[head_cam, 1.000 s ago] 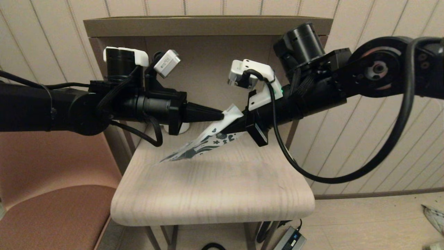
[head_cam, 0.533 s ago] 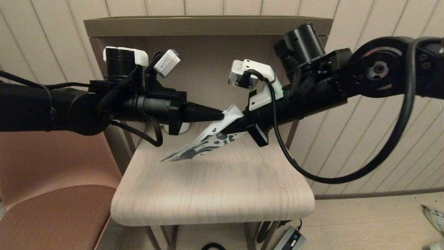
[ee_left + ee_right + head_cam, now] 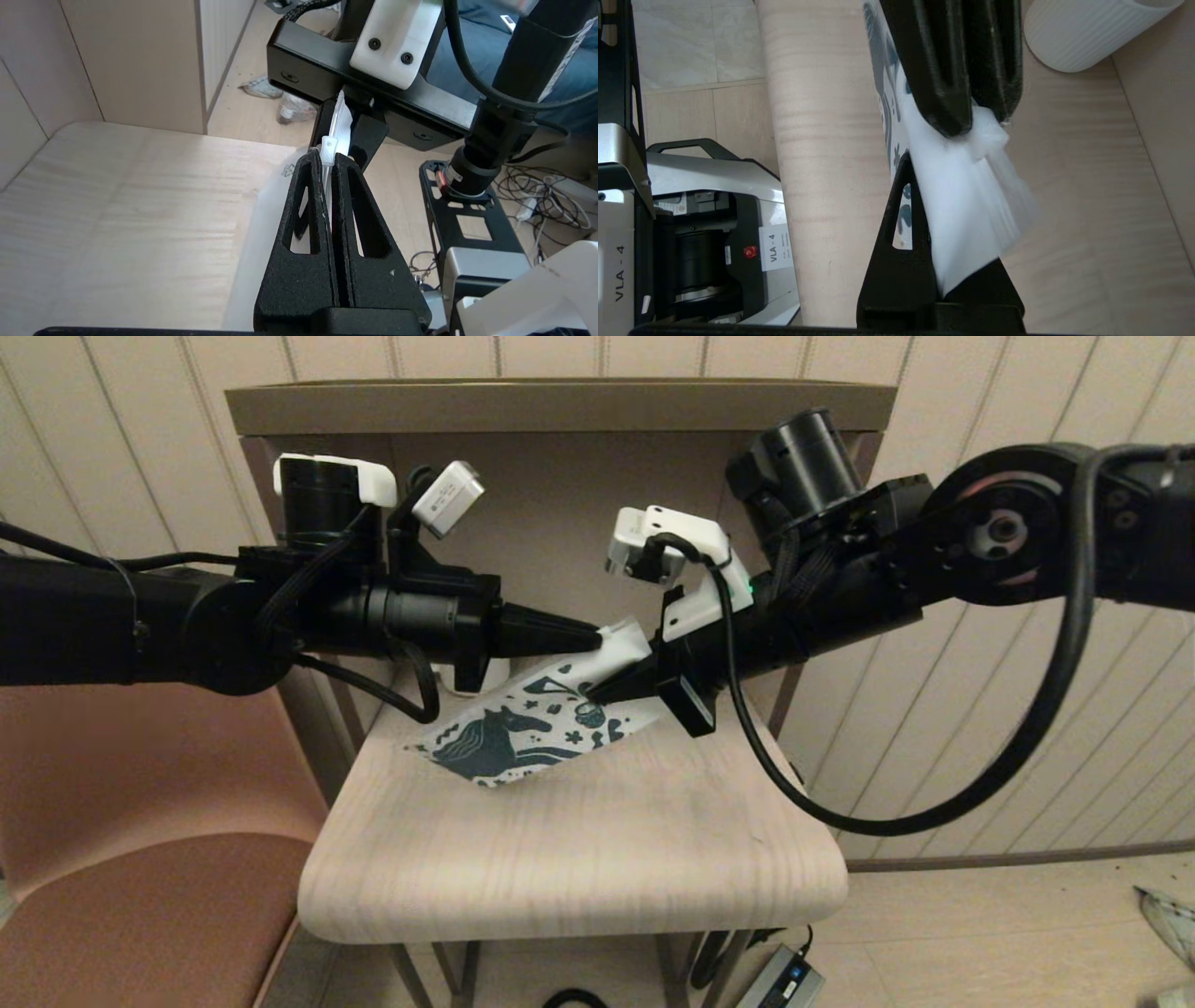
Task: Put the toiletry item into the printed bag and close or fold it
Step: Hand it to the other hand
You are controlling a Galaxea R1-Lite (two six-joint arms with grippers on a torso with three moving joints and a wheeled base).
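The printed bag (image 3: pixel 523 733), white with a dark teal horse, hangs tilted above the light wood table (image 3: pixel 579 840), its printed face turned toward the head camera. My left gripper (image 3: pixel 597 639) is shut on the bag's white zip strip; the left wrist view shows the small white slider (image 3: pixel 330 148) poking out at its fingertips (image 3: pixel 310 163). My right gripper (image 3: pixel 593 691) meets it from the other side and is shut on the bag's upper corner (image 3: pixel 966 200). No toiletry item shows in any view.
A white ribbed mug (image 3: pixel 1087 32) stands at the back of the table, mostly hidden behind the left gripper (image 3: pixel 495 672). A pink chair (image 3: pixel 140 896) stands left of the table. A power adapter (image 3: pixel 780 980) lies on the floor below.
The bag has swung from nearly edge-on to showing its horse print, its free end dropping toward the left. Both grippers keep their hold and shifted slightly.
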